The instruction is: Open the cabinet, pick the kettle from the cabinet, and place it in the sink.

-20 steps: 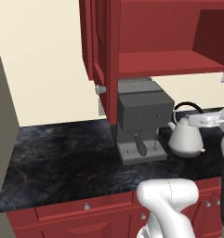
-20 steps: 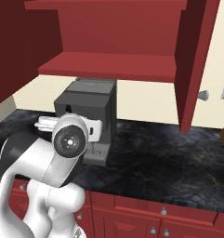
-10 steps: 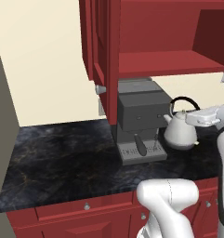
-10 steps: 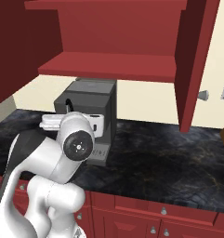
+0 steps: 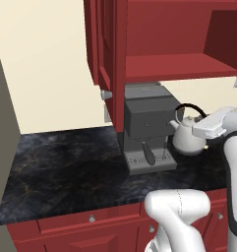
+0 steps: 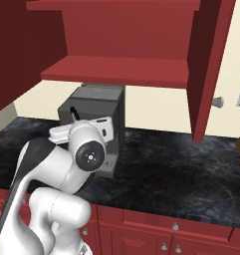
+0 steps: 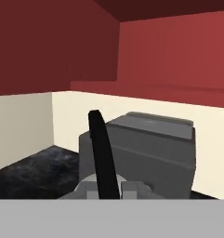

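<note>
cabinet [image 6: 126,40] open; grey coffee machine [image 6: 99,112] on dark counter [image 6: 181,169].

The cabinet [image 5: 154,44] at the top of the frame is dark red, and the wall [image 5: 46,64] at the upper left is cream. The kettle [image 5: 188,139] at the middle right is silver-white with a black handle, beside a grey coffee machine [image 5: 145,125]. The counter [image 5: 66,170] at the lower left is black with a faint marble pattern.

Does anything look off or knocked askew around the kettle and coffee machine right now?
Nothing stands out. The kettle hangs upright beside the coffee machine, its black handle clamped in the gripper. The cabinet doors stand open as expected, and the counter shows no spill.
</note>
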You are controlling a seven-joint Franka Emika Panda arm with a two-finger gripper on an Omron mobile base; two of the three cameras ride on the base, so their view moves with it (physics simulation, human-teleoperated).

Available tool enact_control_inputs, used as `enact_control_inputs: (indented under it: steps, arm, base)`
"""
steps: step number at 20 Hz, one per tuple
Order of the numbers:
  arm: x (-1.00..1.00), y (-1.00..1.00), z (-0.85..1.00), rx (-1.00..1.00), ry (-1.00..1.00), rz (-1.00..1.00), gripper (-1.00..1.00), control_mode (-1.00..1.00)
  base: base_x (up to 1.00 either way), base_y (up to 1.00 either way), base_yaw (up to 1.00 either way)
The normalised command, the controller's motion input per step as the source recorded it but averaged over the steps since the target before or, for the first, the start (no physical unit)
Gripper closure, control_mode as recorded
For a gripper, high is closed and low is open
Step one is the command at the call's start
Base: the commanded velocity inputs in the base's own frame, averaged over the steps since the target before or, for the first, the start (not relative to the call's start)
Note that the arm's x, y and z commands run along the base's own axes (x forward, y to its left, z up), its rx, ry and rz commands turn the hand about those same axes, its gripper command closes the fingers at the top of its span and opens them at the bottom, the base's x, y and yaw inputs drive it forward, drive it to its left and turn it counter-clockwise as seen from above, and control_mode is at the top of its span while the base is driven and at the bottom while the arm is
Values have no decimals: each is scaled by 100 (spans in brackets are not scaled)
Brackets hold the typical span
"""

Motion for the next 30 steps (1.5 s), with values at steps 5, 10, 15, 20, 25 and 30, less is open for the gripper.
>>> enact_control_inputs:
  steps: [5,10,15,20,25,30]
  arm:
    - [7,5,-27,-15,-4,6,100,-100]
    - [11,3,-22,-1,1,3,100,-100]
    - [12,1,-14,2,3,4,100,-100]
    - [9,1,-15,3,0,4,100,-100]
    - [3,2,-7,1,0,2,100,-100]
    - [0,0,0,0,0,0,100,-100]
  base:
    - [0,0,0]
    - [0,0,0]
    - [0,0,0]
    - [0,0,0]
    - [0,0,0]
    - [0,0,0]
